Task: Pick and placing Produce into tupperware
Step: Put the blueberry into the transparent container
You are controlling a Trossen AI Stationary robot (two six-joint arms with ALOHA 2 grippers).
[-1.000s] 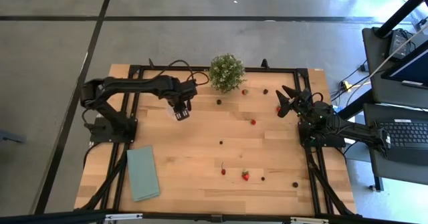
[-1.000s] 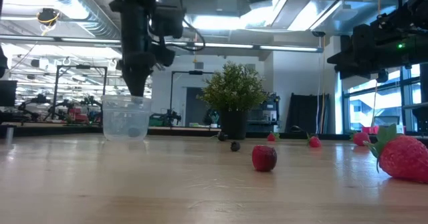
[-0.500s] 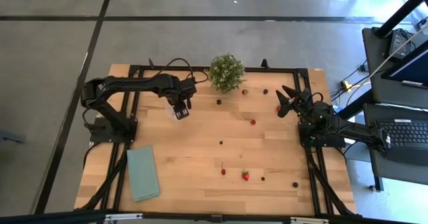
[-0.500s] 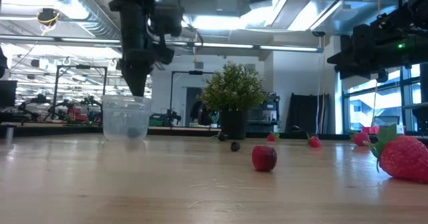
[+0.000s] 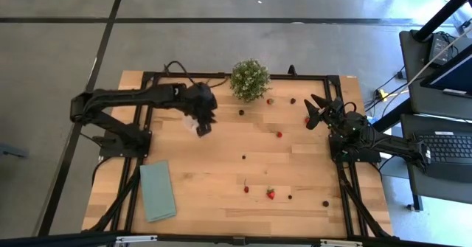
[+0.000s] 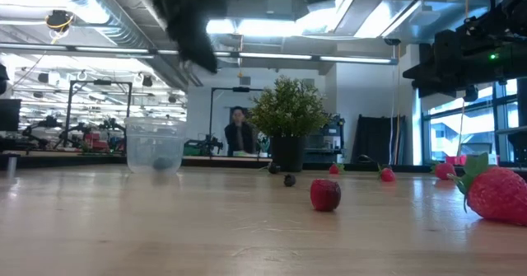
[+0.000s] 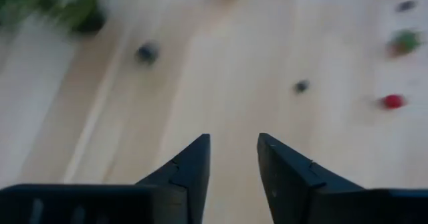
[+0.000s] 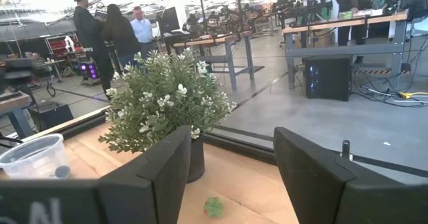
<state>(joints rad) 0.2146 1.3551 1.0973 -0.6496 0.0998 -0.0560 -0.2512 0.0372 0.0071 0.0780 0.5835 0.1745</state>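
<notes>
The tupperware (image 6: 155,145), a small clear cup, stands upright on its base on the wooden table; a small dark piece shows low inside it. In the high view its whitish rim (image 5: 192,122) peeks out beside my left gripper (image 5: 204,126). That gripper (image 7: 233,141) hangs above the cup, slanting down, open, with nothing between its fingers. Produce lies scattered on the table: red strawberries (image 5: 279,134) (image 5: 271,194) and dark berries (image 5: 241,112) (image 5: 244,158). My right gripper (image 5: 316,108) waits open near the right edge (image 8: 231,140).
A bushy potted plant (image 5: 249,79) stands at the far edge, close to the cup. A teal cloth (image 5: 158,191) lies flat at the near left. More berries lie near the front edge (image 5: 325,203). People stand in the room beyond the table (image 8: 120,33).
My left gripper has risen from just over the cup's rim and tipped from pointing down to slanting toward the table's right side. The cup has stayed where it was on the table.
</notes>
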